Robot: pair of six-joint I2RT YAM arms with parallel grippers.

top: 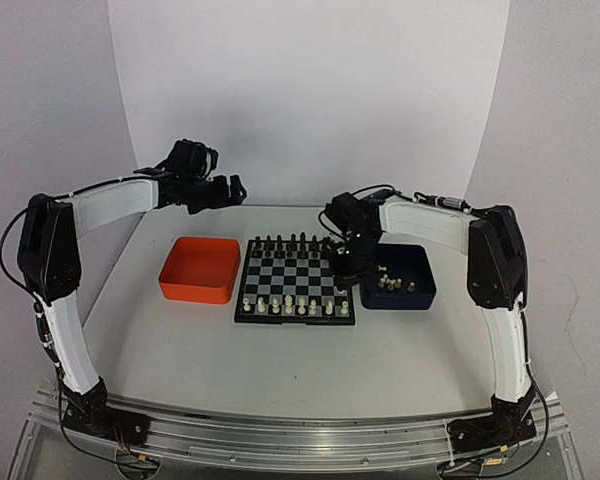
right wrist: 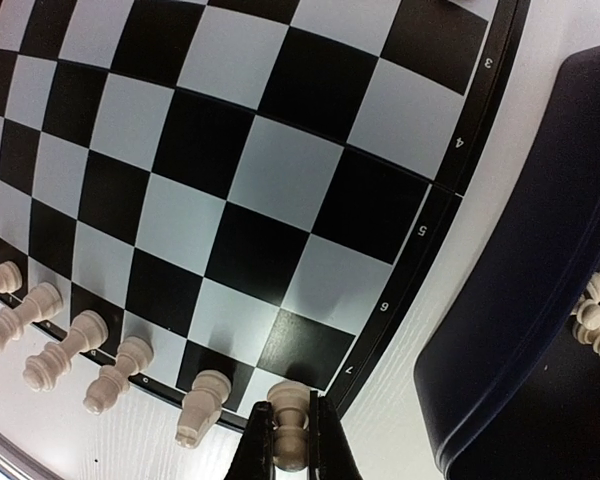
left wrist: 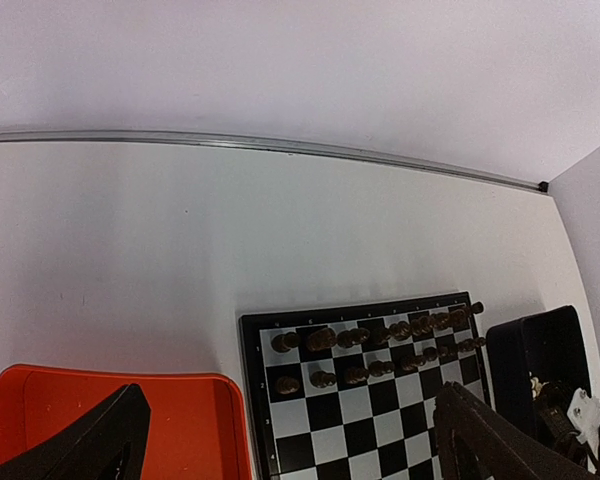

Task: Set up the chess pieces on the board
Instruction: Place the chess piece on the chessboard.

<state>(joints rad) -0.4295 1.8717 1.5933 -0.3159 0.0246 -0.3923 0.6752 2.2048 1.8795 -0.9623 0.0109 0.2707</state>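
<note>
White table, pale walls all round. We've got the board mid-table, its black border reading 3 to 7. Right gripper is clamped on one cream piece at the board's right edge by the 7, long axis along the fingers. Other cream pieces line the board's nearest row and black pieces the far rows. Dark blue tray sits right of the board and orange tray left. Left gripper hangs wide open past the board's far left.

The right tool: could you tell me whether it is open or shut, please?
Shut: the right tool pinches a white piece between its fingers.
</note>
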